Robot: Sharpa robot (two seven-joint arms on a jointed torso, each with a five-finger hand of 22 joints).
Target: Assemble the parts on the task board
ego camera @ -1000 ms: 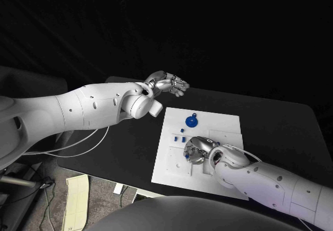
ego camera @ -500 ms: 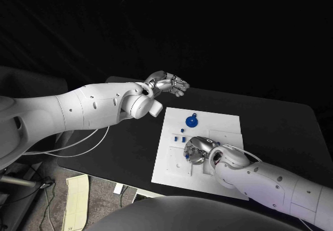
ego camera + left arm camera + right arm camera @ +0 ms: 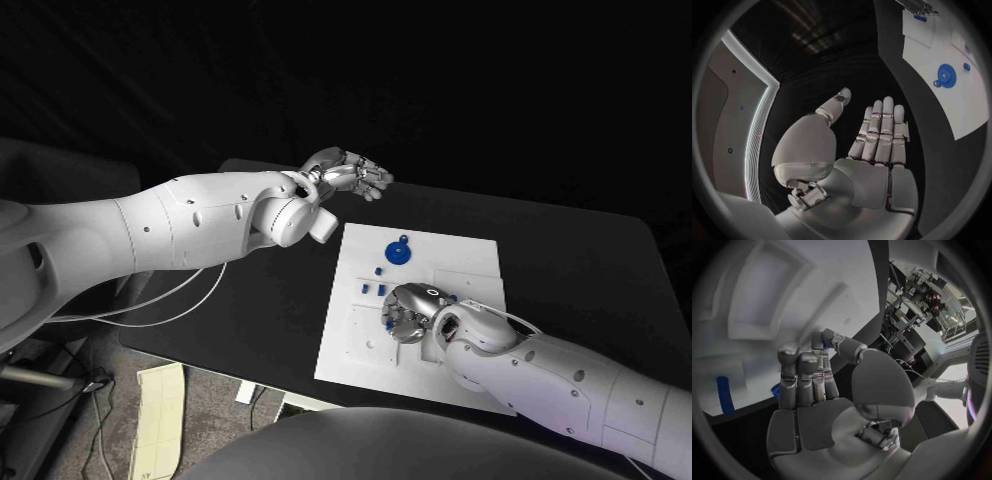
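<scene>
The white task board [image 3: 450, 256] lies in the middle of the black table. A round blue part [image 3: 397, 251] sits near its far edge, also seen as the round blue part [image 3: 946, 76] in the left wrist view. Small blue parts [image 3: 371, 289] stand at the board's left side. My right hand [image 3: 408, 311] rests low over the board's middle, and a small blue part [image 3: 824, 345] shows pinched between its thumb and a fingertip. My left hand [image 3: 351, 172] hangs above the table beyond the board's far left corner, fingers [image 3: 879, 130] straight and apart, holding nothing.
A small blue peg [image 3: 379, 270] lies just near of the round part. In the right wrist view a blue bar [image 3: 723, 394] and another blue piece [image 3: 775, 390] sit on the board [image 3: 748, 355] by my fingers. The black table [image 3: 591, 260] stretches to the right.
</scene>
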